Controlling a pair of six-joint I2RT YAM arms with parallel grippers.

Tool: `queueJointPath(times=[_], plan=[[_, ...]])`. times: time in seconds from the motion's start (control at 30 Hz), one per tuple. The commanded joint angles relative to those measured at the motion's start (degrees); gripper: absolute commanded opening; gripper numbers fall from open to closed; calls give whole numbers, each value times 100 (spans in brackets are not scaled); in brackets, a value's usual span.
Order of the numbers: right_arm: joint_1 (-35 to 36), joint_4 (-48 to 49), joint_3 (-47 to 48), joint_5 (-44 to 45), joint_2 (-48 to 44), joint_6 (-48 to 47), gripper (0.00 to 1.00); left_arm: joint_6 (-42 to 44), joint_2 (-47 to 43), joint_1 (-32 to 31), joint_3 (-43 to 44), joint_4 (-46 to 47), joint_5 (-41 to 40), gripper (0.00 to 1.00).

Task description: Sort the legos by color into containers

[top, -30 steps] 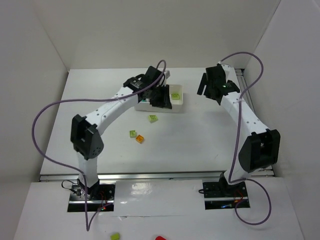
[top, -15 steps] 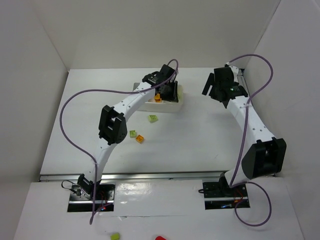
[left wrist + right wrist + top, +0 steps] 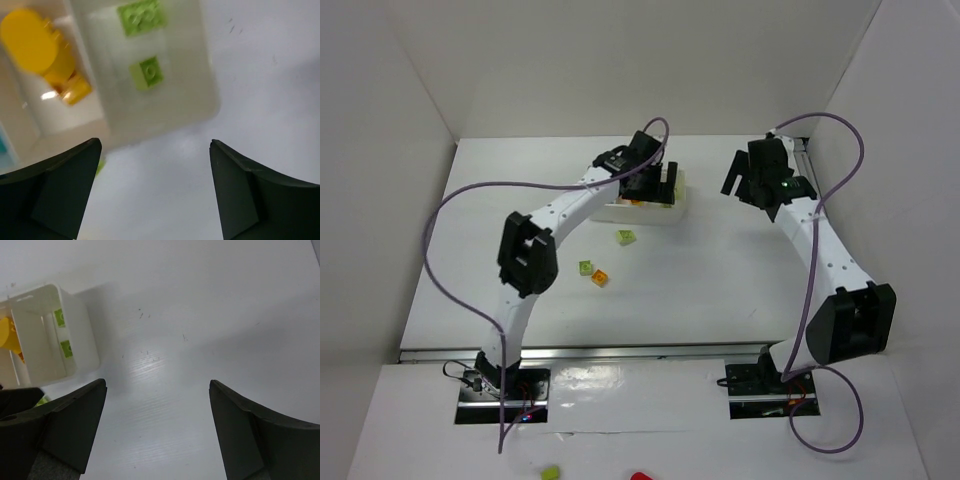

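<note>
While left gripper [image 3: 154, 146] and right gripper [image 3: 157, 385] gape empty, tray [image 3: 212, 95] below left gripper holds two green bricks [image 3: 142, 17], one yellow piece [image 3: 44, 54].

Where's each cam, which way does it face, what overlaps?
Top external: above and behind the bases, looking down at table; both arms show.
Left wrist: on left end effector, looking down into tray; its fingers show.
Right wrist: on right end effector, facing down at table, tray at left; its fingers show.
Shared: both wrist views catch the tray's two green bricks.
</note>
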Motion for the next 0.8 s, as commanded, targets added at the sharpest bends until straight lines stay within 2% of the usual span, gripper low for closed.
queueJointPath(times=[0.0,0.07,0.1,0.23,0.33,0.37,0.47,0.5,0.57,0.77], plan=[[217,123,-341,-312,-425,-100,90,87,-1976,-7,-1684,210,-775,96],[568,344,-623,-637,-635,-249,90,87,-2776,-7,-2797,562,-1153,90],[717,580,-929,-725,-636,-250,90,87,-3433,-7,-3698,562,-1242,82],[1743,783,-1335,-727,-514,-197,90,-387,-4456,98,-5365,562,-1340,67],[2176,845,-1407,-489,-198,-65,90,-764,-4661,239,-6183,484,-1200,69],[2395,846,-1407,-428,-119,-4,90,-879,-4722,292,-6290,483,-1199,77],[2721,846,-1257,-261,136,-3,90,-1292,-4653,371,-6581,536,-1120,90],[2775,846,-1187,-208,189,-3,90,-1354,-4513,432,-6581,597,-1120,100],[2828,898,-1135,-208,269,-3,90,-1416,-4293,485,-6634,650,-1173,100],[3144,951,-1020,-269,514,-56,90,-1487,-3510,697,-6441,887,-1130,86]])
